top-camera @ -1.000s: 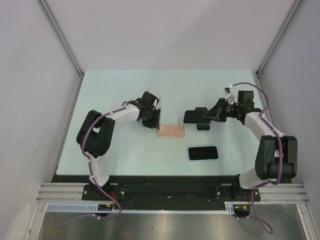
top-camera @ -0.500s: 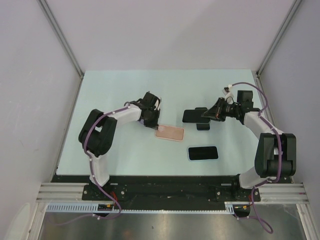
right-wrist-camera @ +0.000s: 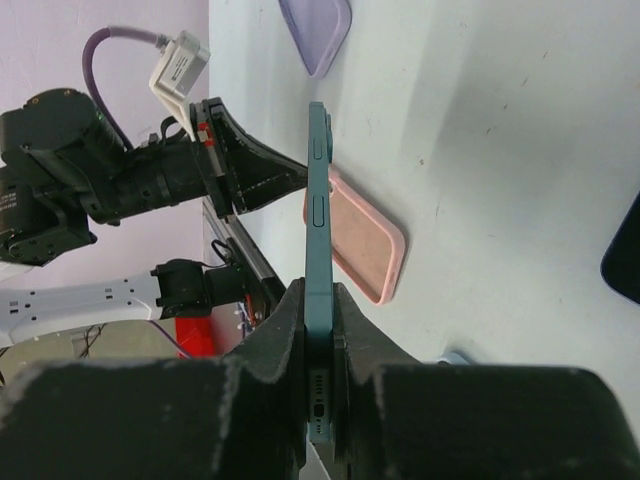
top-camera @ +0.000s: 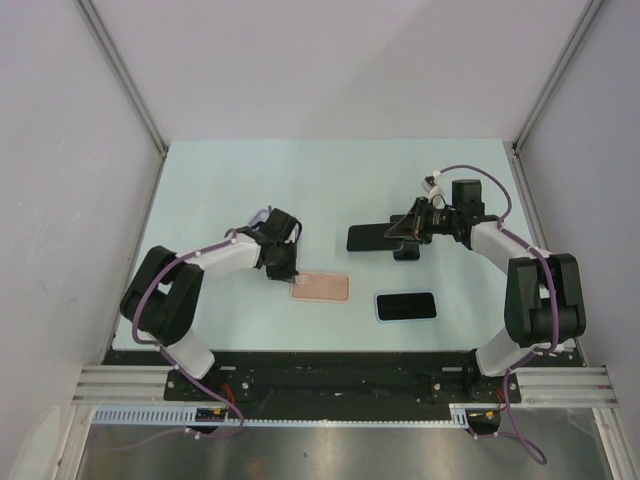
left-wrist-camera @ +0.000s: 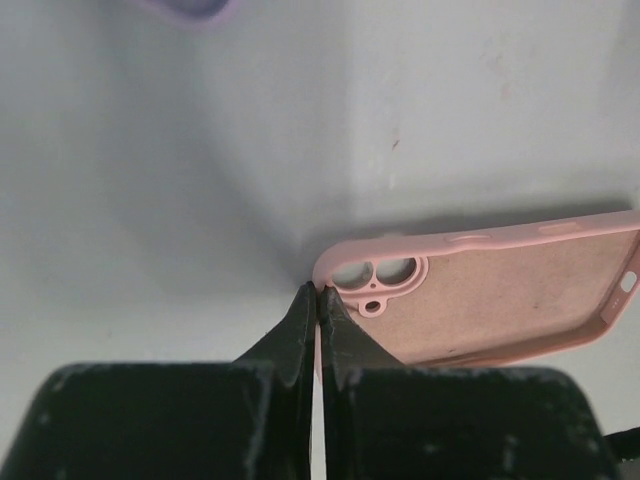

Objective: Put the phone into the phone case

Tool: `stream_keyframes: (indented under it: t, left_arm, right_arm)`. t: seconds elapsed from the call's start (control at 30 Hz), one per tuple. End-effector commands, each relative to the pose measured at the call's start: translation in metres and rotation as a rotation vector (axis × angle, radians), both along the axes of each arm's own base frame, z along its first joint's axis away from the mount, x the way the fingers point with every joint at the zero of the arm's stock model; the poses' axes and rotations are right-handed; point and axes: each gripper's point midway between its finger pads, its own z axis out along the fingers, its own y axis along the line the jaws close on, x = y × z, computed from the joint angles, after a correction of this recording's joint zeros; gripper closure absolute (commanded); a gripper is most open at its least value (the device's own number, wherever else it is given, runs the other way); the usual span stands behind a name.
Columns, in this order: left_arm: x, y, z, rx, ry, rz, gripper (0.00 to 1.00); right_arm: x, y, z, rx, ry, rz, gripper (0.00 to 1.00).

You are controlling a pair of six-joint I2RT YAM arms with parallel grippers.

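The left gripper [left-wrist-camera: 316, 292] is pinching the case [left-wrist-camera: 500, 295] rim, steadying it. The right gripper [right-wrist-camera: 318, 300] is clamping the phone [right-wrist-camera: 317, 190] edgewise, probably for slotting in.

text: none legible | labels: none | brands: none | numbers: none

In the left wrist view the pink case [left-wrist-camera: 480, 290] runs off the right edge, and a purple object [left-wrist-camera: 190, 8] is cut by the top edge.
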Motion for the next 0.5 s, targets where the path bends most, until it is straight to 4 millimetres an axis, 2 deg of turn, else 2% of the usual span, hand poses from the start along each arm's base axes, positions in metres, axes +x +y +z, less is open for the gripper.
stream_keyframes:
  t: [0.0, 0.2, 0.23, 0.3, 0.33, 0.4, 0.43, 0.47]
  left_arm:
    - [-0.004, 0.012, 0.017, -0.002, -0.051, 0.125, 1.0]
    - [-0.012, 0.013, 0.014, -0.009, -0.035, 0.147, 1.0]
    - [-0.012, 0.012, 0.015, -0.012, -0.04, 0.15, 0.96]
    - [-0.01, 0.01, 0.022, -0.023, -0.066, 0.138, 0.82]
    - [-0.008, 0.009, 0.024, -0.025, -0.073, 0.136, 0.61]
    - [-0.003, 0.008, 0.033, -0.032, -0.105, 0.124, 0.47]
    - [-0.002, 0.008, 0.036, -0.034, -0.117, 0.123, 0.36]
    - [0.001, 0.007, 0.04, -0.038, -0.132, 0.114, 0.32]
  right_arm:
    - [0.005, 0.012, 0.01, 0.06, -0.03, 0.03, 1.0]
    - [0.007, 0.018, 0.008, 0.064, -0.039, 0.039, 1.0]
    - [0.007, 0.018, 0.008, 0.064, -0.037, 0.041, 1.0]
    - [0.007, 0.018, 0.008, 0.06, -0.039, 0.038, 1.0]
    - [0.007, 0.017, 0.008, 0.06, -0.04, 0.037, 1.0]
    - [0.008, 0.017, 0.008, 0.059, -0.04, 0.034, 1.0]
    - [0.008, 0.015, 0.009, 0.061, -0.041, 0.031, 1.0]
    - [0.008, 0.016, 0.01, 0.063, -0.048, 0.034, 1.0]
